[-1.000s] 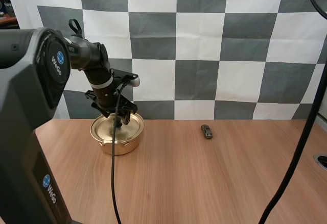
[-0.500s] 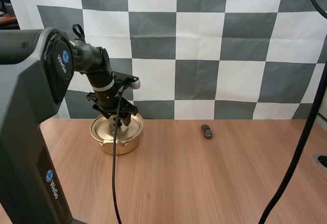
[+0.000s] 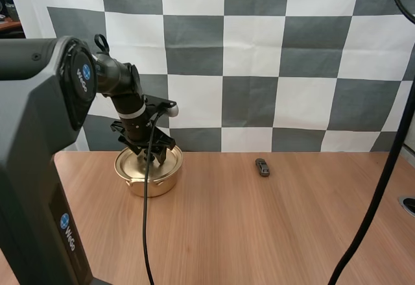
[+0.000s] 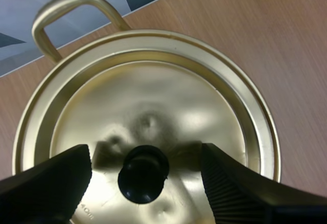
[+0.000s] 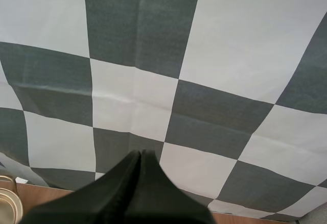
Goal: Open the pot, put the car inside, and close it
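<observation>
The table point(image 3: 259, 233) is a light brown wooden top with a fine grain running across it, and it is matte, with no strong glare. A small round fitting point(image 3: 408, 204) sits at its right edge (what it is I cannot tell).

The pot point(image 3: 152, 184) is gold-coloured. It stands on the left part of the table near the far edge, with its lid point(image 3: 133, 160) on. The car point(image 3: 262, 167) is small and dark. It rests on the bare wood near the same far edge, well apart from the pot and to its right.

My left gripper point(image 3: 154, 155) hangs over the middle of the pot, pointing down at the lid. In the left wrist view its fingers point(image 4: 235, 183) are spread apart with their ribbed inner faces turned to each other. The lid's black knob point(image 4: 143, 175) stands between them, with a gap showing on either side (they grasp nothing). The lid's brushed surface point(image 4: 153, 96) reflects the knob and fingers as soft dark smudges. A loop handle point(image 4: 71, 7) juts from the pot's far side over the wood point(image 4: 265, 35).

My right gripper point(image 5: 140, 155) is held up off the table, and its fingers lie clenched together as one dark wedge, with nothing between them. Beside that wedge, a sliver of the pot's rim point(image 5: 7, 203) shows, along with a thin strip of the table point(image 5: 36, 189).
</observation>
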